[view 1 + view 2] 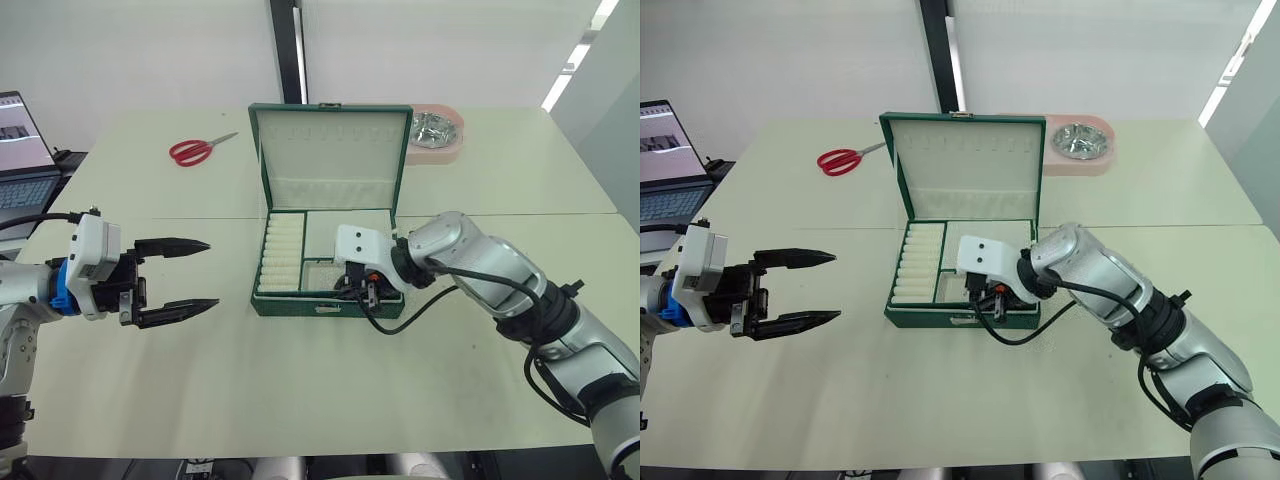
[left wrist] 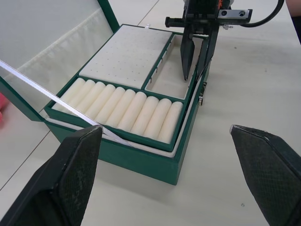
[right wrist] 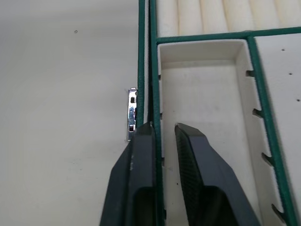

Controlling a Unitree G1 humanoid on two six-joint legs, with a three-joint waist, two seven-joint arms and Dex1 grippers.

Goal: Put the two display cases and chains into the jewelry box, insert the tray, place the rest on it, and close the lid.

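Pale and mostly bare, the desk [image 1: 300, 380] gives us open room in front of and to the left of the jewelry box [image 1: 330, 300], which sits mid-desk with its lid [image 1: 330, 150] standing upright behind. A tray with rolled cushions already lies inside. Red scissors [image 1: 195, 150] and a pink bowl [image 1: 435, 135] lie well behind, out of the way.

Our right gripper [image 3: 162, 129] straddles the box's front wall beside the metal lock [image 3: 132, 113], fingers narrowly apart, apparently letting go of the tray's rim. We judge that a skewed pull could jam the tray or drag the whole box.

Our left gripper [image 1: 185, 278] hovers spread wide and empty, well left of the box.
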